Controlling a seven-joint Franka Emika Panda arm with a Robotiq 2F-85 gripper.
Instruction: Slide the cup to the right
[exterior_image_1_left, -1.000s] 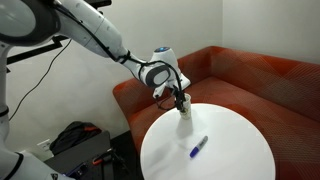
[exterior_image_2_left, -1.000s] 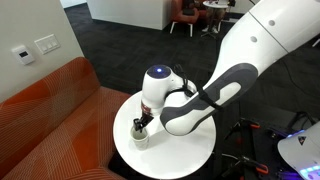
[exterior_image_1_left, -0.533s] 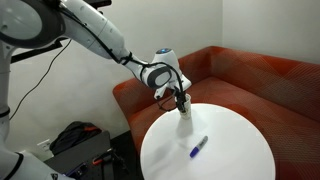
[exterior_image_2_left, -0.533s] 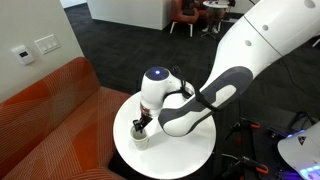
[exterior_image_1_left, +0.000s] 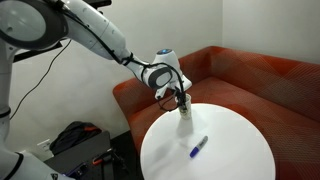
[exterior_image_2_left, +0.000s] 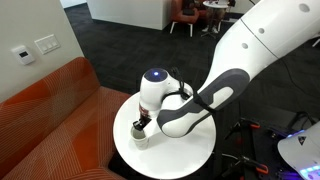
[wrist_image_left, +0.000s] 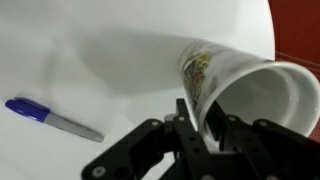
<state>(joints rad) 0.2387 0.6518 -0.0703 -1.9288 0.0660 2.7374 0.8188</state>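
Observation:
The cup, cream-white with a faint print, stands on the round white table near its back edge. In both exterior views it shows as a small pale cup directly under the arm's tip. My gripper comes down from above. In the wrist view it is closing on the cup's rim wall, one finger outside and one inside the mouth. The cup stays upright on the table.
A blue marker pen lies on the table nearer the front. An orange-red sofa curves around the table's far side. A dark bag sits on the floor beside the table.
The jaws are closing on the cup's rim wall. The arm has dipped slightly; cup and pen stand where they were.

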